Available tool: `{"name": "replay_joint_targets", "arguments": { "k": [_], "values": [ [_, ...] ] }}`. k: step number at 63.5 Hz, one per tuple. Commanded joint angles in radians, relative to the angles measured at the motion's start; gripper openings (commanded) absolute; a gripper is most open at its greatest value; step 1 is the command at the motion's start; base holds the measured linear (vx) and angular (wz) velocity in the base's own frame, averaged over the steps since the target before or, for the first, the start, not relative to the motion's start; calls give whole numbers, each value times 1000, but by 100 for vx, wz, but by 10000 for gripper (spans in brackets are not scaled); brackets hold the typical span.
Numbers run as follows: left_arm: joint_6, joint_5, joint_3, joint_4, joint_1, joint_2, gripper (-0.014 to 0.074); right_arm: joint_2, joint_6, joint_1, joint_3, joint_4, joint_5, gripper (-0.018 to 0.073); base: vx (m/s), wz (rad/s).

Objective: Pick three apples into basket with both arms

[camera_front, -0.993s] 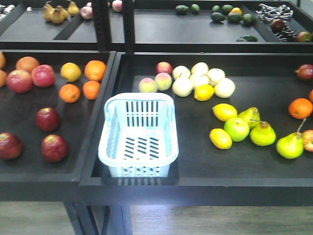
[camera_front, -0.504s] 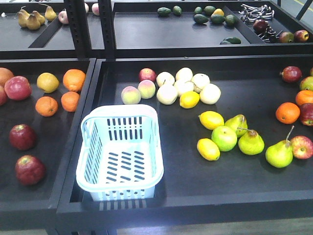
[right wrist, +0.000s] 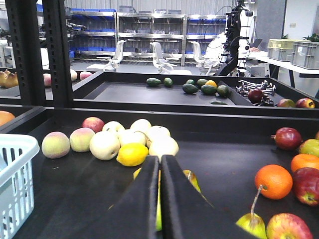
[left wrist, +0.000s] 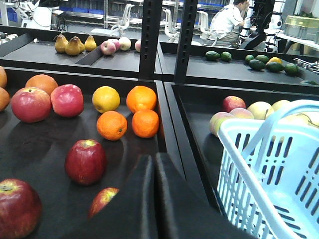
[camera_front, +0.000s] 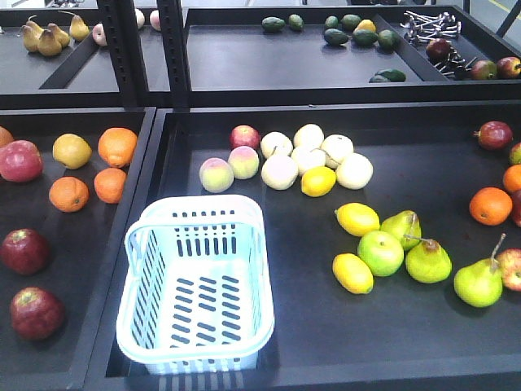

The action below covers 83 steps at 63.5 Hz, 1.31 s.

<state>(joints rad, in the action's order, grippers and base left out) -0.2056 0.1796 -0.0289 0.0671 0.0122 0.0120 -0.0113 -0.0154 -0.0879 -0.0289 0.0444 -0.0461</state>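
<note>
1. The basket (camera_front: 244, 213) fills the right tray's (camera_front: 391, 342) front-left corner, top open
2. Raised tray walls (camera_front: 151, 163) part it from the dark apples (camera_front: 24, 251) in the left tray (camera_front: 77, 261)
3. Bare floor surrounds each apple; oranges (camera_front: 69, 194) sit behind
4. Along the right tray's front edge a wide bare strip separates basket from lemons (camera_front: 352, 273)

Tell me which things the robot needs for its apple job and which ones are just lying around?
For the job:
three dark red apples
basket
left gripper
right gripper

Just lying about:
oranges
lighter pink-red apples
lemons
green pears
peaches
avocados
</note>
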Motion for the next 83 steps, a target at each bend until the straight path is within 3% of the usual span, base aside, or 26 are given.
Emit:
{"name": "replay_joint_targets", "arguments": {
  "k": [1,83],
  "values": [
    [-9,-71,-2,0,0,15,-6,-14,-11,7,-13,4,78,-9,10,2],
    [-9,-71,-2,0,0,15,-6,-14,-11,7,-13,4,77,-9,7,1]
  ]
}}
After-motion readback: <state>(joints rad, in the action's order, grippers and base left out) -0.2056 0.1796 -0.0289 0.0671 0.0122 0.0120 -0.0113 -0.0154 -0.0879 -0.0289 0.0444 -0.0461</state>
